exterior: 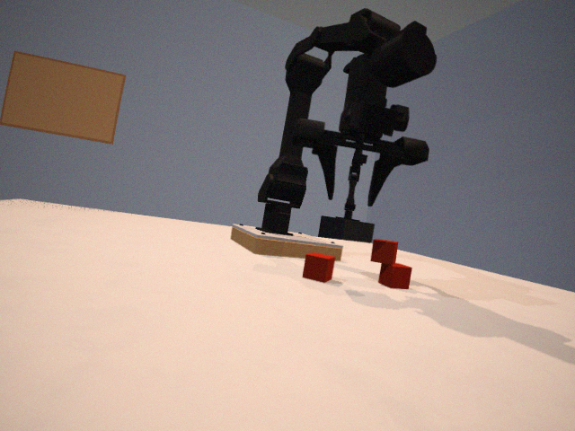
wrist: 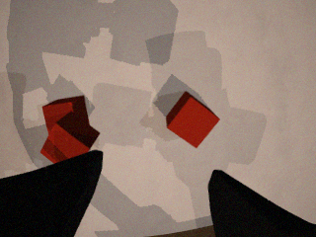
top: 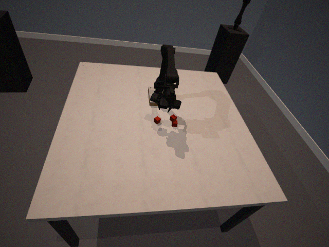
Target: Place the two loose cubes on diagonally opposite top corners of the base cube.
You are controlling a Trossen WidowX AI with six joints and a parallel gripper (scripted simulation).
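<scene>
The red base cube (top: pixel 174 124) (exterior: pixel 395 277) sits on the table. One red loose cube (top: pixel 173 117) (exterior: pixel 384 250) rests on top of it, looking about level and overhanging to the left in the exterior view. In the wrist view the stacked pair (wrist: pixel 69 141) is at the left, partly hidden by a finger; the exact corner covered is hard to tell. The other red loose cube (top: pixel 157 120) (exterior: pixel 318 268) (wrist: pixel 194 121) lies on the table, apart to the left in the top and exterior views. My gripper (top: pixel 164 109) (exterior: pixel 350 202) (wrist: pixel 157 170) is open and empty, above the cubes and toward the arm's base.
The arm's base plate (top: pixel 152 104) (exterior: pixel 296 250) is on the table behind the cubes. A second dark arm on a dark pedestal (top: pixel 225 50) (exterior: pixel 346 228) stands beyond the table. Shadows of the arm fall around the cubes.
</scene>
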